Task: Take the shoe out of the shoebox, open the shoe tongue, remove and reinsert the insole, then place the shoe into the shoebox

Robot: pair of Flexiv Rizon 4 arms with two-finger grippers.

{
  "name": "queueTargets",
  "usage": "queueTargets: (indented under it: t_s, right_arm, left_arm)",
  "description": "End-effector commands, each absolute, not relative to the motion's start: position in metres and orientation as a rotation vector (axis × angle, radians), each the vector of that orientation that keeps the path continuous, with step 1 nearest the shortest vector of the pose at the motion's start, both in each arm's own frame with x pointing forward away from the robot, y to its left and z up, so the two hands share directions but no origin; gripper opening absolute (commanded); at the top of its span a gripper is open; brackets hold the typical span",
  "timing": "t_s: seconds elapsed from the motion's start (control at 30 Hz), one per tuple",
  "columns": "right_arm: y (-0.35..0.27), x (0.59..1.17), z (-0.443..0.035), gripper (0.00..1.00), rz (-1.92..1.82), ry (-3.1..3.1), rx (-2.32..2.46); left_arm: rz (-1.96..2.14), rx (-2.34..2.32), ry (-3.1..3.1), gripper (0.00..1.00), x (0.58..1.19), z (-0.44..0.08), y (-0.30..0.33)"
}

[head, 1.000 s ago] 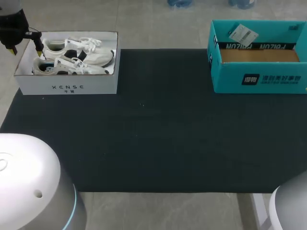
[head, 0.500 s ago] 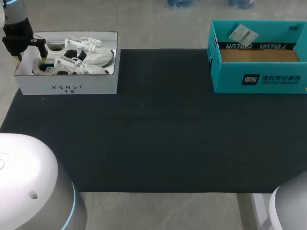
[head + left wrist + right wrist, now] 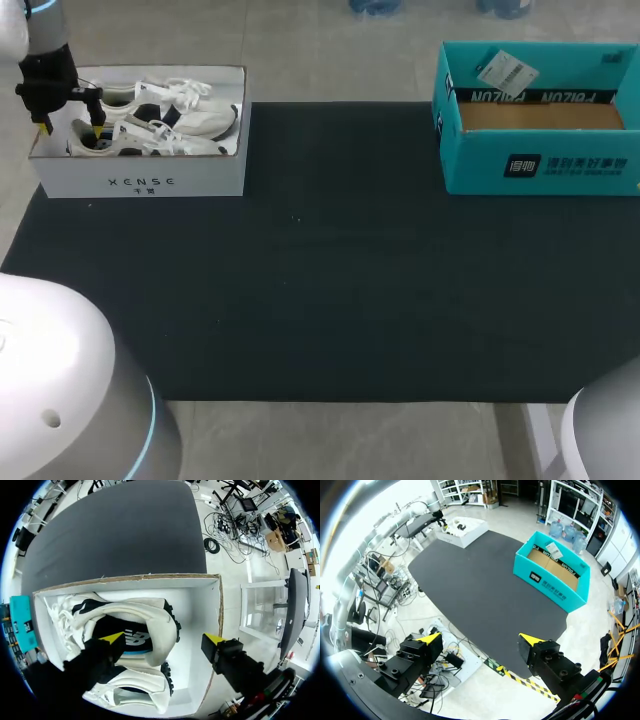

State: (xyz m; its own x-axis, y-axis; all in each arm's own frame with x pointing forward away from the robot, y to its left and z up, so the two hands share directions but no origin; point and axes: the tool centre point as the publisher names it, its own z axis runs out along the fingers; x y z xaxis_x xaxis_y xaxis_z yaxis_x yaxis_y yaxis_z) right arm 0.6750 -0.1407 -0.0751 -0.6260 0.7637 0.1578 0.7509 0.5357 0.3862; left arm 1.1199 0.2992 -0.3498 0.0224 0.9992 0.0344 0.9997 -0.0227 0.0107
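The white shoebox [image 3: 140, 183] sat at the upper left of the head view, on the far left corner of the dark desk [image 3: 330, 280]. Two white sneakers lay in it side by side, toes toward the right: the near shoe [image 3: 190, 146] along the front wall and the far shoe [image 3: 205, 120] behind it.

The left tool [image 3: 70, 128] hung over the left end of that box with its fingers spread wide and nothing gripped between them. In the left wrist view one yellow tip stood above the dark heel opening of the near shoe, and the other stood at the short end wall of the box. Whether either tip touched anything could not be told.

At the upper right of the head view stood an open teal box [image 3: 540, 165] with a paper tag [image 3: 507, 70] leaning inside it.

The right tool [image 3: 480, 640] did not show in the head view. Its own wrist view showed it well apart from the desk, fingers wide apart and holding nothing.
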Motion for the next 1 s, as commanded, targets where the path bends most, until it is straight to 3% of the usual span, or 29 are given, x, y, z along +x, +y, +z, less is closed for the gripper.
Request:
queueTargets:
  t_s: [0.03, 1.0]
  right_arm:
    - [-0.141, 0.678, -0.074, 1.0, 0.658, 2.732, 1.347]
    - [-0.141, 0.678, -0.074, 1.0, 0.658, 2.732, 1.347]
  left_arm:
    - [-0.017, -2.227, -2.168, 1.0, 1.128, -0.356, 0.299]
    - [-0.014, -2.267, -2.135, 1.0, 1.116, -0.358, 0.293]
